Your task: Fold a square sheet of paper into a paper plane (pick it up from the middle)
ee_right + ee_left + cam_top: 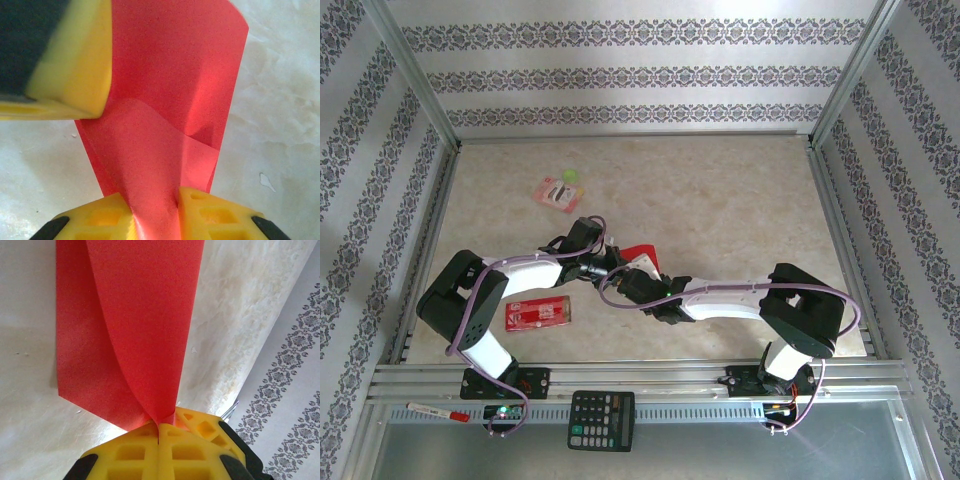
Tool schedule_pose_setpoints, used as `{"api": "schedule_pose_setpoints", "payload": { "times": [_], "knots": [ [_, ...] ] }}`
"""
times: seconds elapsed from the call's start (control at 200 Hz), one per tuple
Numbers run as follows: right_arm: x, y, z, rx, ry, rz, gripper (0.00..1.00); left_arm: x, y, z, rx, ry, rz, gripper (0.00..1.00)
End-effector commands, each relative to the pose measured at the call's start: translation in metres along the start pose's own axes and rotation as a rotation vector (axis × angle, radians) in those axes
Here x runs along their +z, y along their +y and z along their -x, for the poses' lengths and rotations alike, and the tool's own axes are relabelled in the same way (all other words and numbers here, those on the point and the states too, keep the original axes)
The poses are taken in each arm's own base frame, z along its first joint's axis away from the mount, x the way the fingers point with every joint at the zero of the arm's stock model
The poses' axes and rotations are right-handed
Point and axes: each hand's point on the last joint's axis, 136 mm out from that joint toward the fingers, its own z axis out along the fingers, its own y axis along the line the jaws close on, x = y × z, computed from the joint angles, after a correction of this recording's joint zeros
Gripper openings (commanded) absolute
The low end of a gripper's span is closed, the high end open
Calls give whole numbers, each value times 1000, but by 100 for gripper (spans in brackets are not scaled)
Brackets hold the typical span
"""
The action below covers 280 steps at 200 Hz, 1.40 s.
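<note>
The red square sheet of paper is held low over the table's middle, between both grippers. In the left wrist view the sheet curls, one flap rolling over the other. My left gripper is shut on its pinched near end. In the right wrist view the sheet shows a bent corner flap, and my right gripper is closing on a bunched strip of it. The left gripper's yellow finger sits just above. From the top, the left gripper and right gripper almost touch. A paper plane is out of view.
A red printed packet lies near the left arm. A pink packet lies further back left. A calculator and a pen rest on the front rail. Aluminium posts and patterned walls ring the marble table.
</note>
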Motion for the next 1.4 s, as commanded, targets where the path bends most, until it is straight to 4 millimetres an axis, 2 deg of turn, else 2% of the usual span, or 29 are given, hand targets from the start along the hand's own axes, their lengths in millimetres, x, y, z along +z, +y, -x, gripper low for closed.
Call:
{"api": "schedule_pose_setpoints", "payload": {
  "times": [0.0,0.285,0.65,0.729,0.889,0.979,1.144,1.394],
  "knots": [
    [-6,-2,7,-25,-15,-30,22,4,1,-5,18,33,18,0],
    [-4,-3,6,-31,-9,-39,14,6,1,-4,19,36,17,0],
    [1,-5,-7,-15,6,-27,12,6,2,-2,45,30,28,0],
    [-1,-7,-7,-5,-3,-18,11,4,1,-2,53,28,29,5],
    [-1,-10,-9,38,-10,40,8,-8,-5,1,96,8,39,27],
    [-3,-8,-11,64,-16,95,8,-19,-6,5,127,-23,59,36],
    [-6,-2,-11,126,-25,212,8,-36,-8,10,177,-76,77,41],
    [-15,-7,-12,176,-40,271,10,-33,-4,4,195,-51,55,42]
  ]
}}
